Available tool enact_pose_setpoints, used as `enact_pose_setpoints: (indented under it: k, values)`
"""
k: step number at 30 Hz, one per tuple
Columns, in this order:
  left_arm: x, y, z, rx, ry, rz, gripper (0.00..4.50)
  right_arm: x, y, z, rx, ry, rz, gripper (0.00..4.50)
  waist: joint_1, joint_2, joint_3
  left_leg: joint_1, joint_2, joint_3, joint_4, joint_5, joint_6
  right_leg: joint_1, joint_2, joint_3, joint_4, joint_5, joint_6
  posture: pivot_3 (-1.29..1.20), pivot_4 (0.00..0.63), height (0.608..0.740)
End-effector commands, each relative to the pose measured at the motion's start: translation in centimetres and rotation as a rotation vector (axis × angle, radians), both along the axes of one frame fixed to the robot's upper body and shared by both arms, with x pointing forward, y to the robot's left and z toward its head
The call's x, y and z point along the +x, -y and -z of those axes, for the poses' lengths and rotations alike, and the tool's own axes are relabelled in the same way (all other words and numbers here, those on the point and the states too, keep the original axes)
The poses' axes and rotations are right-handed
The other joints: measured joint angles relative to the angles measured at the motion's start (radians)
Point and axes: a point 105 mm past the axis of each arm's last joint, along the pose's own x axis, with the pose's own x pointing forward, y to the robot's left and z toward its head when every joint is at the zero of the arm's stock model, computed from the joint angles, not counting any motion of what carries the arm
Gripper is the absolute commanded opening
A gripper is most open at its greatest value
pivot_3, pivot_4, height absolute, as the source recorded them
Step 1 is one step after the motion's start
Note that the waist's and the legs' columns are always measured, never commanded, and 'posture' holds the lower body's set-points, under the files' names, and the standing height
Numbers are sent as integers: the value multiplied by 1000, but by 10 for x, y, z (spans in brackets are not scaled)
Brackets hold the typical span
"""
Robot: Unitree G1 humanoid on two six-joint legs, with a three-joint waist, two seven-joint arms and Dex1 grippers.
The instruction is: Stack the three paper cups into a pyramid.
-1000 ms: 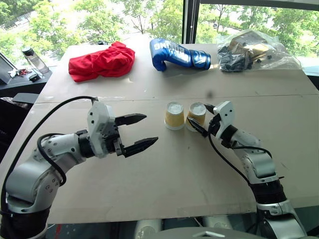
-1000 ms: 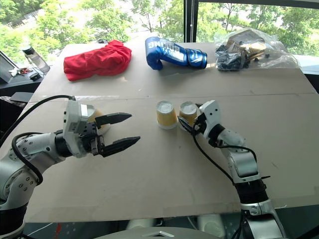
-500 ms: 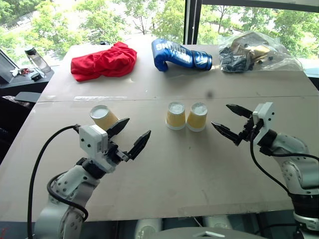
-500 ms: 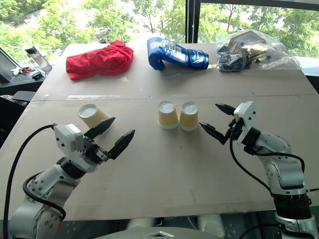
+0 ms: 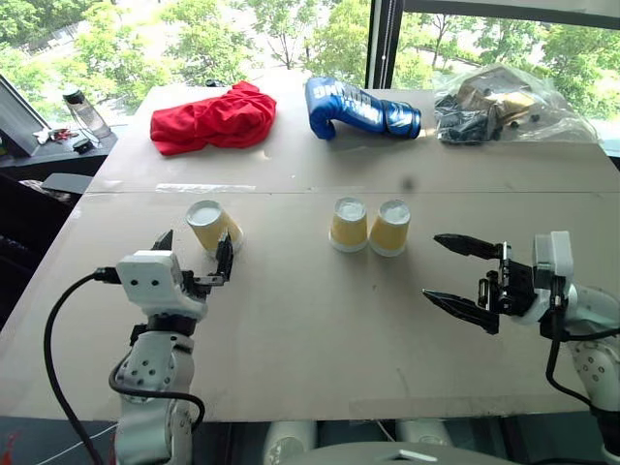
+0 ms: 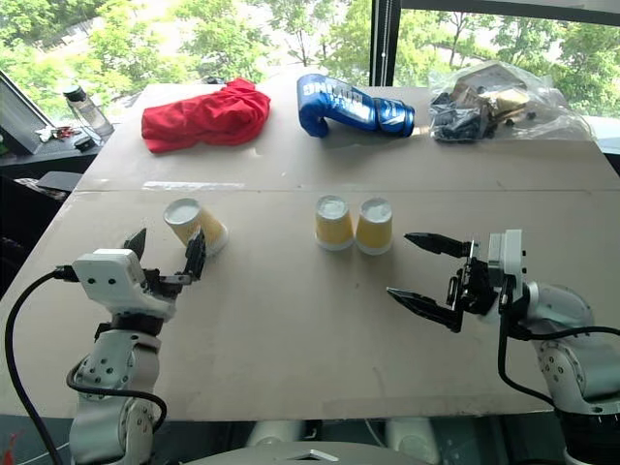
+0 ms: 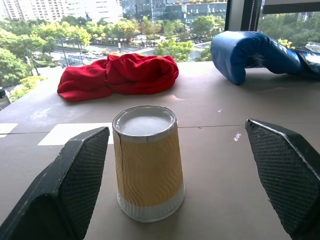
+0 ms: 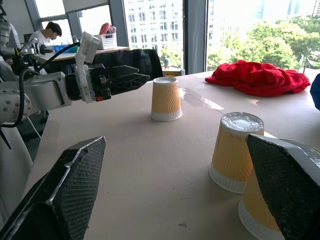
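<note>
1. Three paper cups are seen standing upside down on the table (image 5: pixel 320 339), white bases up.
2. Two of them, the middle cup (image 5: pixel 348 224) and the right cup (image 5: pixel 391 227), are placed side by side near the table's centre, so close that they look to be touching.
3. The third, the left cup (image 5: pixel 213 227), is set well apart to the left of that pair.
4. No cup is stacked on another; no pyramid is formed.
5. The left gripper (image 5: pixel 194 260) is held just near of the left cup, its two black fingers spread wide. In the left wrist view the cup (image 7: pixel 148 162) is framed between the fingers (image 7: pixel 75 172) with a gap on each side, so nothing is touched.
6. The right gripper (image 5: pixel 460 274) is held to the right of and nearer than the pair of cups, pointing left, its fingers spread wide and empty, apart from both cups.
7. At the far edge of the table a red cloth (image 5: pixel 215 117) is laid on the left, a blue boxing glove (image 5: pixel 358 108) in the middle and a clear plastic bag (image 5: pixel 504 105) of dark items on the right.
8. In the right wrist view a seated person (image 8: pixel 44 34) is seen at a desk beyond the table.
</note>
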Motion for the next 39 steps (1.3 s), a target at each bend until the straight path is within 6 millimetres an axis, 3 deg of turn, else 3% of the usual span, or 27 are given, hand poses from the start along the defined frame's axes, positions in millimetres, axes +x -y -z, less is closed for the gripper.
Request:
enact_pose_setpoints:
  k: [1,13,34,35,39]
  values:
    - [7,-1,1,18,2,-22,4500,-6,-4,-13,23,65,-3,4430,0,0,0,0,0,0,0,0,0,0,0,0,0,0,0,0,150,740]
    - [31,-21,9,49,-48,-40,4500,-1,-15,-19,52,84,39,4430,-1,0,0,0,1,-1,0,0,0,0,0,-1,0,0,0,0,150,740]
    - [65,-28,14,79,-82,88,4500,-8,-24,-21,78,83,22,4430,-2,0,0,0,1,-2,0,0,0,0,-1,-3,1,0,0,0,150,740]
    - [66,-29,12,85,-73,87,3962,-8,-23,-21,78,83,24,4500,-2,0,0,0,1,-2,0,0,0,0,-1,-3,1,0,0,0,150,740]
    - [67,-31,5,107,-45,86,2649,-10,-22,-18,74,80,34,4500,-1,0,0,0,1,-2,0,0,0,0,-1,-3,1,0,0,0,150,740]
